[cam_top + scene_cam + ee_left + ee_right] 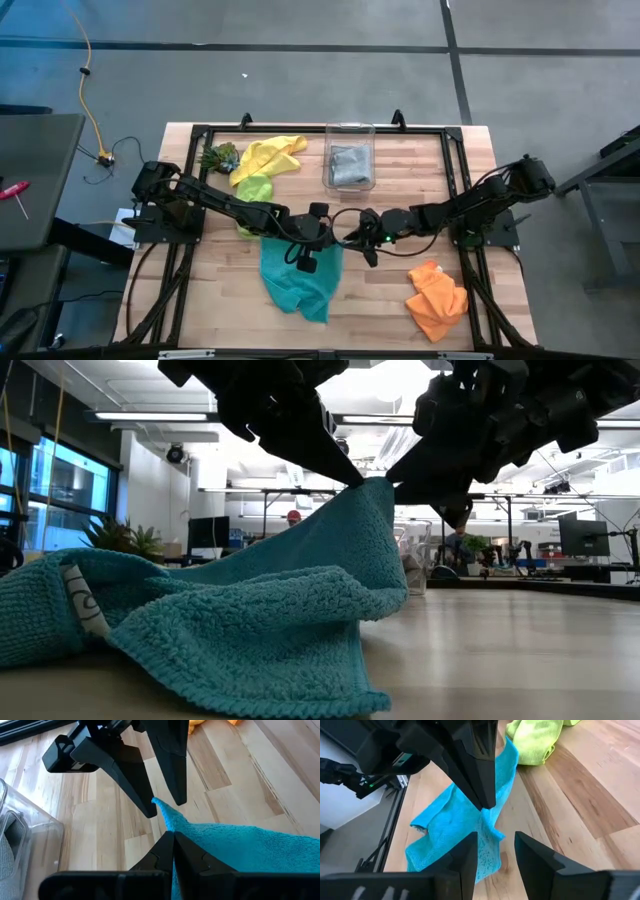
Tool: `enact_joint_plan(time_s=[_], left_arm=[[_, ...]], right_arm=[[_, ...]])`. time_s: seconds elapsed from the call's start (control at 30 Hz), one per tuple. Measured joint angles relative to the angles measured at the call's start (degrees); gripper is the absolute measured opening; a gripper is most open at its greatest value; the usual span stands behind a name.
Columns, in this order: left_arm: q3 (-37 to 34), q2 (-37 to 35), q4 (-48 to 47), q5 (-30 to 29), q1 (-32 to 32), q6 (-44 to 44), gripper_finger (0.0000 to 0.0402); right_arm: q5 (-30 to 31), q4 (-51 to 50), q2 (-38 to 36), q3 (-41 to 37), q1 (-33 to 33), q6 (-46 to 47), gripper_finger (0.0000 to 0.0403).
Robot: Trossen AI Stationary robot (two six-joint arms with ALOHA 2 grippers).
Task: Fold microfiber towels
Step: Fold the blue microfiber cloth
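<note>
Teal towel (pixel 297 278) lay crumpled on the wooden table (pixel 400 310), one corner lifted off the surface at mid-table. Left gripper (pixel 173 836) was pinched closed on that raised corner, fingers together with teal cloth between them. Right gripper (pixel 495 840) met it tip to tip just beside the same corner, fingers partly apart, nothing clamped between them as far as visible. Relative to the teal towel: orange towel (pixel 437 300) lay well apart toward the right arm's side, lime green towel (pixel 254 189) and yellow towel (pixel 270 155) behind it near the left arm, grey towel (pixel 349 165) inside the clear plastic box (pixel 350 131) behind it. Small leafy clump (pixel 219 157) sat just beside the yellow towel
</note>
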Motion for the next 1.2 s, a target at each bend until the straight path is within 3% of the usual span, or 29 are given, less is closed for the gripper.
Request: enact_joint_plan(time_s=[0.77, 1.0, 1.2], left_arm=[[0.00, 0.00, 0.41, -0.43, -0.02, 0.17, 0.0000], [0.00, 0.00, 0.39, -0.84, 0.00, 0.15, 0.0000], [-0.04, -0.09, -0.01, -0.72, -0.02, 0.11, 0.0000]], right_arm=[[-0.09, 2.66, 1.97, 0.30, -0.44, -0.09, 0.0119], [-3.13, 2.82, 10.07, 7.63, -0.44, -1.96, 0.0116], [-8.09, -6.28, 9.51, 11.39, -1.01, -5.92, 0.0106]])
